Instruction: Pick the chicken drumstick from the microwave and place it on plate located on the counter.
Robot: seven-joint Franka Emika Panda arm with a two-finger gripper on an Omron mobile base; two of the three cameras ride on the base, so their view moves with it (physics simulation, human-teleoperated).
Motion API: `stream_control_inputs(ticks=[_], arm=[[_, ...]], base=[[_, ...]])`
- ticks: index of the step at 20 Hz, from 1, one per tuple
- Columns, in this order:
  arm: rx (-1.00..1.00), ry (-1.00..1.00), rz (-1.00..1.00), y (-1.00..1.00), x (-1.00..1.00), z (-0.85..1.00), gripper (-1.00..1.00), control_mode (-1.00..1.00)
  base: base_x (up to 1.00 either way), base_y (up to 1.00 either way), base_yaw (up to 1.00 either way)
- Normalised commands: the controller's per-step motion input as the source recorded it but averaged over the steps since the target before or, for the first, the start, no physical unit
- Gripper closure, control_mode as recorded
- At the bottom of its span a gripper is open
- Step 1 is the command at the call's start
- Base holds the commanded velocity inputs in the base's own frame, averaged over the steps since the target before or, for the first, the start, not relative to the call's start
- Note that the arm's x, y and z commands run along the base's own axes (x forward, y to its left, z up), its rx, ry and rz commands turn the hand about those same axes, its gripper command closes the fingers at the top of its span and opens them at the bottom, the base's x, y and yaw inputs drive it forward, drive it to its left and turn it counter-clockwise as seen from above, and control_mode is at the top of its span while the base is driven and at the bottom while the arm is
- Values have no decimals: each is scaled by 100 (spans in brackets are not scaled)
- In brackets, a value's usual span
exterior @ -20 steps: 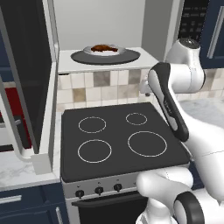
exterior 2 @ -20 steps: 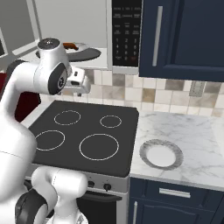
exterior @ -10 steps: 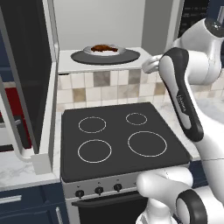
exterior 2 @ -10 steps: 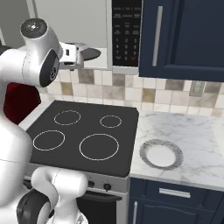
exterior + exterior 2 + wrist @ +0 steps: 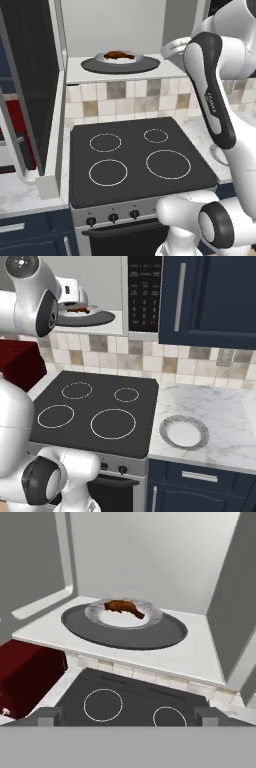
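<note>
Nearest, on the counter (image 5: 225, 416) to the right of the black stovetop (image 5: 95, 406), the plate (image 5: 184, 432) sits bare, so the placing is not done. Above the stovetop, the gripper (image 5: 128, 712) hangs before the open microwave (image 5: 150, 572), its fingers (image 5: 47, 714) spread wide and holding nothing. Farther in, the chicken drumstick (image 5: 123, 607) lies on a small dish (image 5: 122, 618) on the dark turntable (image 5: 125, 632), well apart from the fingers. By my judgement the task is barely begun: reaching in, grasping, carrying right and setting down all remain.
</note>
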Motion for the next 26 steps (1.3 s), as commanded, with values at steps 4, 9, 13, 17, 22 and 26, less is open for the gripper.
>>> stream_control_inputs(ticks=[4,9,13,17,22,26], arm=[[0,-28,0,51,2,7,-100,-100],[2,-25,-1,38,24,21,-100,-100],[4,-10,-1,18,57,23,-100,-100],[1,23,-1,0,88,-3,-100,-100],[0,27,0,0,91,-18,-100,-100],[0,17,0,0,91,-6,-100,-100]], base=[[0,0,0],[0,0,0],[0,0,0],[0,0,0],[0,0,0],[0,0,0]])
